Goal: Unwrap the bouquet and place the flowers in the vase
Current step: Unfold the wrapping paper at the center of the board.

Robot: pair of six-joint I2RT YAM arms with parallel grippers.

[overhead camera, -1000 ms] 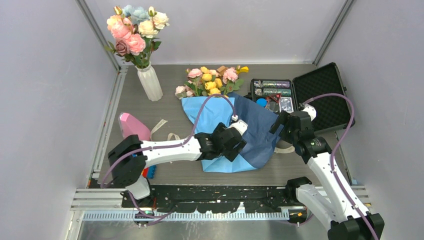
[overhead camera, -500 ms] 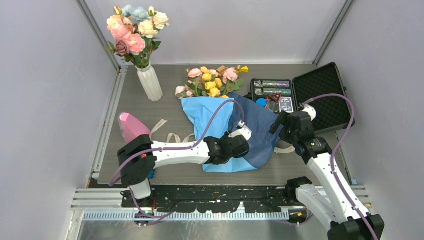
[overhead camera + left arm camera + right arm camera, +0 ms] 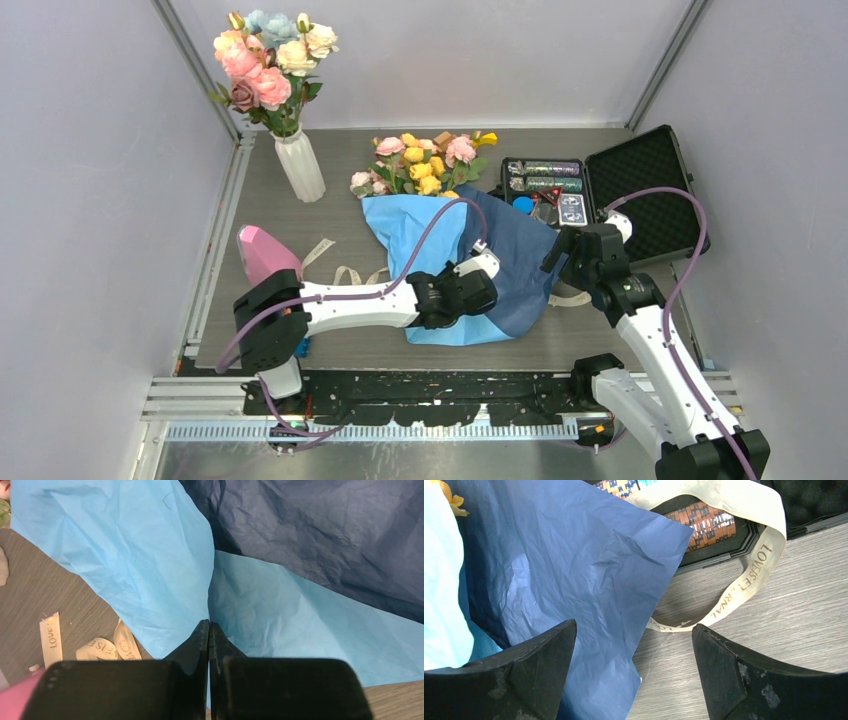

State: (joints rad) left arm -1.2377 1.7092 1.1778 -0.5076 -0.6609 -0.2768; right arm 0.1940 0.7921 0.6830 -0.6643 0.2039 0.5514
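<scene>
Grey wood-grain table (image 3: 340, 190) surface is enclosed by pale walls on three sides. The bouquet (image 3: 450, 240) is laid near the middle of the table. Its flowers (image 3: 425, 160) are pointed to the far side and its wrap is spread toward the near edge, with light-blue paper (image 3: 410, 225) on the left and dark-blue paper (image 3: 515, 250) on the right. The vase (image 3: 301, 168) is stood upright at the far left, well apart from the bouquet, and is occupied by bigger blooms (image 3: 268, 60).

The left gripper (image 3: 209, 625) is positioned over the near part of the light-blue paper. Its fingers are pressed together at a fold; whether paper is pinched between them cannot be told. The right gripper (image 3: 634, 626) is held above the right edge of the dark-blue paper with its fingers set wide apart.

A cream ribbon (image 3: 759, 565) is looped on the table just beside that edge and across the rim of an open black case (image 3: 645, 190). A pink block (image 3: 262, 252) is located at the near left.
</scene>
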